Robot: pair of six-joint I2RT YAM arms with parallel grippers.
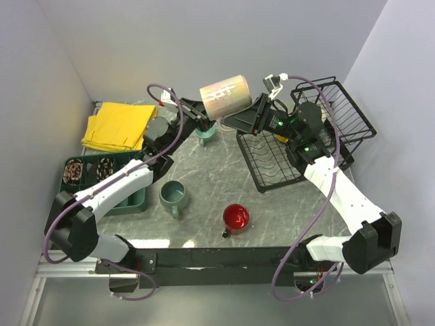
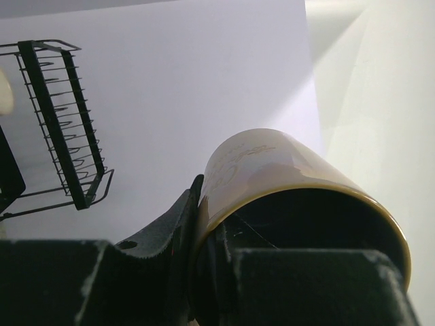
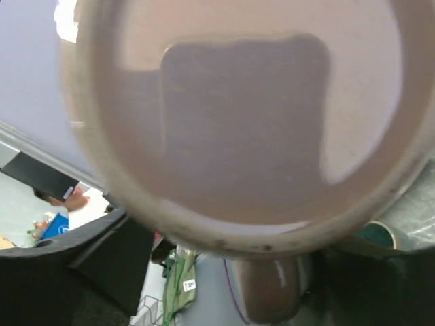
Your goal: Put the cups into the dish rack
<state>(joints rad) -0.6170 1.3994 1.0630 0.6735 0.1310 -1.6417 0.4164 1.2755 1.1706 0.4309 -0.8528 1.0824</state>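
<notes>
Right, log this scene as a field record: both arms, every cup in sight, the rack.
left gripper: shut on the rim of the pale pink ceramic mug, held sideways in the air
right gripper: at that mug's base end; grip unclear
on table: small teal mug, grey-green mug, shiny red mug
black wire dish rack: a yellow cup partly visible in it
other: yellow folded cloth, green compartment tray

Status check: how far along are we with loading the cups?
Done: a yellow cup partly visible in the dish rack. In hand: left gripper holds the pale pink mug aloft, right gripper at its base. Left: teal mug, grey-green mug, red mug on the table.
</notes>
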